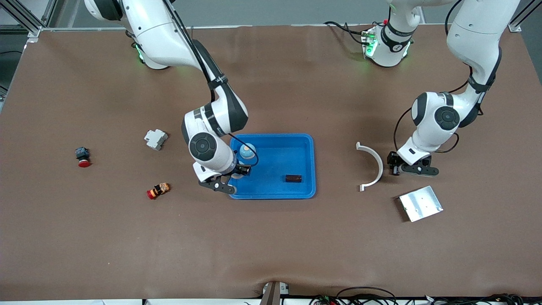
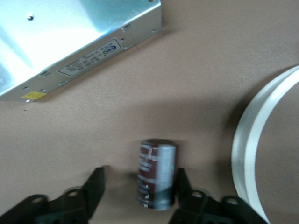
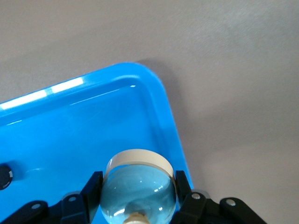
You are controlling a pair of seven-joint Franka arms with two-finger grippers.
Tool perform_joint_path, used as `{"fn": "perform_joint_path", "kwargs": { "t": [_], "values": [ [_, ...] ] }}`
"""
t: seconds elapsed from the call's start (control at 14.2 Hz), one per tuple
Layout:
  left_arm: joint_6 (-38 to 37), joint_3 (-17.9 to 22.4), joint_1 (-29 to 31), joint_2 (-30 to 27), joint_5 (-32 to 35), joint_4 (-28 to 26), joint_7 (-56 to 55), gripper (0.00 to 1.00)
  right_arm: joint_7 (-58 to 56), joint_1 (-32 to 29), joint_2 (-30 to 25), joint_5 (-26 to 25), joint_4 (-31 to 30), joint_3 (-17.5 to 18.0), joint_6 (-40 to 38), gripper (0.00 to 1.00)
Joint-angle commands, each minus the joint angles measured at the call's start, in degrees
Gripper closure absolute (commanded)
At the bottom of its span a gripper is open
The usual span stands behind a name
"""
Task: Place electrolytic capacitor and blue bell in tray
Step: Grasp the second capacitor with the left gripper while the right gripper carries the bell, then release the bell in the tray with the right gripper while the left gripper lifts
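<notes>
Right pincer: the right gripper (image 3: 138,179) is still up above a corner of the tray (image 1: 301,148), fingers clamped on either flank of the blue bell (image 3: 138,186).
Blue bell: pinched dome-side toward the wrist camera with its pale rim showing. It is inside the tray's rim line, just in from the rounded corner. I cannot tell whether it touches the floor.
Tray below that pincer: blue floor under the bell, raised rim below the fingers, brown table (image 1: 271,245) past the rim.
Also in the tray: a dark brown cylinder (image 1: 293,178) lies on its side, well apart from the right pincer, toward the left arm's end.
Left pincer: the left gripper (image 2: 138,179) is low over the table, fingers partly spread and straddling the electrolytic capacitor (image 2: 156,175).
Electrolytic capacitor: on the bare table, outside the tray. One finger (image 2: 181,186) is against its side, and there is a clear gap to the other.
Crowding the left pincer: a white curved strip (image 1: 374,167) lies just beside it on the tray's side, and a silver metal box (image 1: 420,203) is near, closer to the front camera.
Farther from the right pincer: toward the right arm's end sit a grey-white block (image 1: 156,139), a red-capped black button (image 1: 83,156) and a yellow-and-red button (image 1: 158,190), all apart from it.
</notes>
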Motion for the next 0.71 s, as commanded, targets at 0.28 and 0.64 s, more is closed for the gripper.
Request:
{"fn": "perform_joint_path", "kwargs": {
  "t": [0.28,0.64],
  "values": [
    [0.62,-0.30,0.56,-0.60,-0.06,0.18,1.05,1.00,0.05,1.99,3.55,1.03,2.14,-0.87,0.88,0.90],
    [-1.66,-1.35,0.56,-2.80,-0.76,1.83,0.17,1.00,0.84,2.16,3.72,1.20,2.14,-0.78,1.94,0.17]
  ]
}}
